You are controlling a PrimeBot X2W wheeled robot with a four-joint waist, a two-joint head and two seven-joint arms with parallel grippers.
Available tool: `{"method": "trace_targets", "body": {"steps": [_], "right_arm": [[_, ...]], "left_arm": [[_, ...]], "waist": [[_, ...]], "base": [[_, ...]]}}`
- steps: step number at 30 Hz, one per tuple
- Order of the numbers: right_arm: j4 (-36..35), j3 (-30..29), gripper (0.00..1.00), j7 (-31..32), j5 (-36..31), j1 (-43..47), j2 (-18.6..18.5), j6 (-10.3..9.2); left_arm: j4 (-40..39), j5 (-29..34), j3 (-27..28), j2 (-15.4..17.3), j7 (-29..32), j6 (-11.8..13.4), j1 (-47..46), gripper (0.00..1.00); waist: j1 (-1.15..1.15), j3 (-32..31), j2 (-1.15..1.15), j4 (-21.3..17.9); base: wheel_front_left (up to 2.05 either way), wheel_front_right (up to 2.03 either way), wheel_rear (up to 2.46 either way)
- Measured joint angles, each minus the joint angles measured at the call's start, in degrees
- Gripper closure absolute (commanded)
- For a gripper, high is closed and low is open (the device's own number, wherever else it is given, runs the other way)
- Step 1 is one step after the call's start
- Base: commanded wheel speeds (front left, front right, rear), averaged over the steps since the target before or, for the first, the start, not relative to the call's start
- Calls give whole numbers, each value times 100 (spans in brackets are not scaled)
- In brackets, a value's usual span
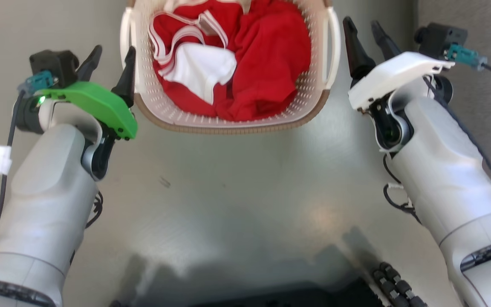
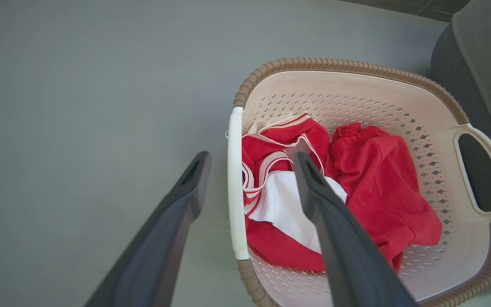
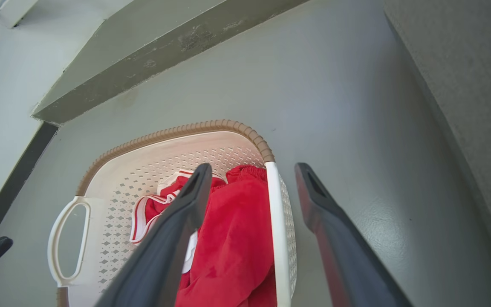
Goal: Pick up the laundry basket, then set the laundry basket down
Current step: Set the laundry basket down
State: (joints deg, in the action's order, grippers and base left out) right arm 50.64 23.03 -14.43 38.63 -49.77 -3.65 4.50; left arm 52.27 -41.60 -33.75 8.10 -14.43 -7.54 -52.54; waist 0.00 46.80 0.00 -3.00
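The laundry basket (image 1: 228, 127), cream-white with holes and a brown woven-look rim, stands on the grey floor at the top centre of the head view, holding red and white clothes (image 1: 267, 55). My left gripper (image 1: 114, 49) is open beside its left handle (image 1: 125, 38). In the left wrist view the left gripper (image 2: 252, 155) has one finger on each side of that white handle (image 2: 235, 183), without touching it. My right gripper (image 1: 361, 21) is open just outside the right handle (image 1: 334, 42). In the right wrist view the right gripper (image 3: 252, 166) straddles that handle (image 3: 276, 221) of the basket (image 3: 164, 134).
A dark grey upholstered piece (image 2: 484, 51) stands close to the basket's right side, also seen as grey fabric (image 3: 475, 85). A wall base (image 3: 143, 51) runs behind the basket. My own dark base (image 1: 313, 294) lies at the bottom of the head view.
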Motion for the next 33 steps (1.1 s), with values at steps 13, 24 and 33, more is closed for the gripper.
{"method": "trace_targets", "body": {"steps": [13, 24, 33], "right_arm": [[-367, -465, 0, 0, -349, 856, 8, 104], [-880, -659, 0, 0, -724, 1587, 13, 156], [-1298, -915, 0, 0, -988, 2179, 22, 203]], "left_arm": [[-502, 104, 238, 30, 0, 0, 807, 0], [-1044, 290, 591, 70, 1, 0, 1647, 0], [-1434, 477, 937, 65, 1, 0, 2275, 0]], "waist": [[0, -1039, 0, -55], [0, -1946, 0, -24], [0, -2688, 0, 37]], "base": [[0, 0, 0], [0, 0, 0], [0, 0, 0]]}}
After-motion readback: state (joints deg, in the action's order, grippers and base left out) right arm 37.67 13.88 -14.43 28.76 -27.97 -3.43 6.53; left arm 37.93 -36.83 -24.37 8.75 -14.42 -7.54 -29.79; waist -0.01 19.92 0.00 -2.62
